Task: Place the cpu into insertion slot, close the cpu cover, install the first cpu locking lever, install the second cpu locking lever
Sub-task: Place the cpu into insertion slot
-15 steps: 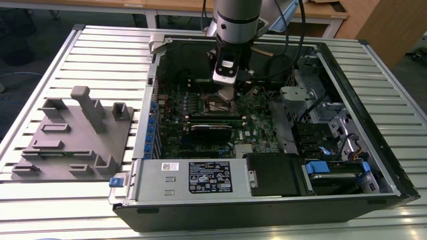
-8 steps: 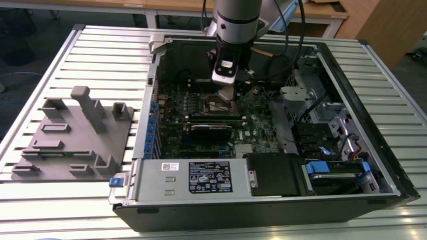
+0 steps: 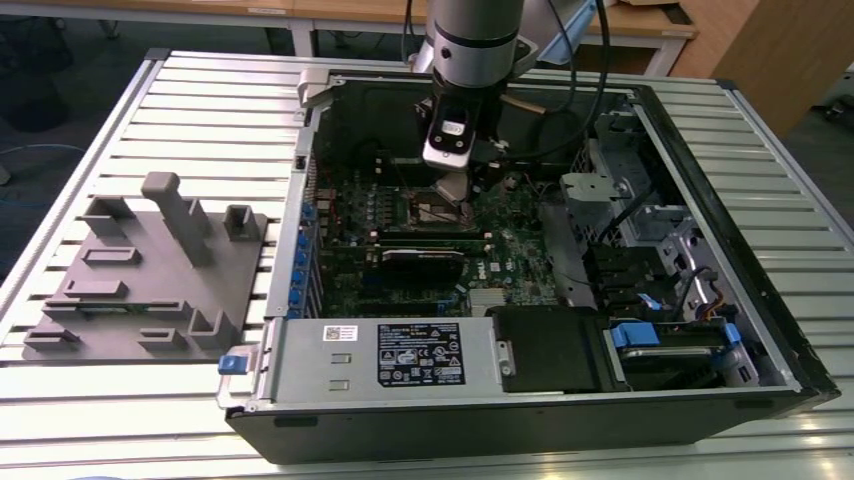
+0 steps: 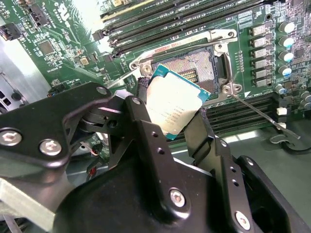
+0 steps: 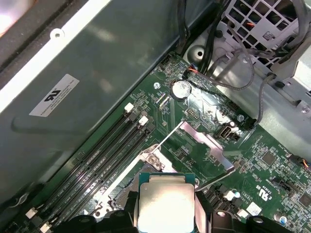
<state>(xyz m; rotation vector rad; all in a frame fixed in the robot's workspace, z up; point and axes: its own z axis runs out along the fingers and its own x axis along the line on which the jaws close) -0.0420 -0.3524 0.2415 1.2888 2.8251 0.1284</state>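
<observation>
The black two-fingered pincer (image 4: 171, 115) is clenched on the small flat square cpu with a dull silver metal top (image 4: 175, 97), gripping it by two opposite edges. The chip appears tilted, just over one side of the square dark insertion slot rimmed in silvery metal (image 4: 192, 68), and is not yet seated. The thin silvery hinged cpu cover (image 5: 210, 143) stands open beside the slot. The chip looks light, stiff and smooth, so it could slip. Its underside and the slot's fine contacts are probably fragile, so the edges are the right hold.

cpu (image 4: 172, 104): silver top, green edge, tilted, just over slot (image 4: 192, 68), not seated. Slot pins exposed. Cover (image 5: 210, 145) flipped open.
</observation>
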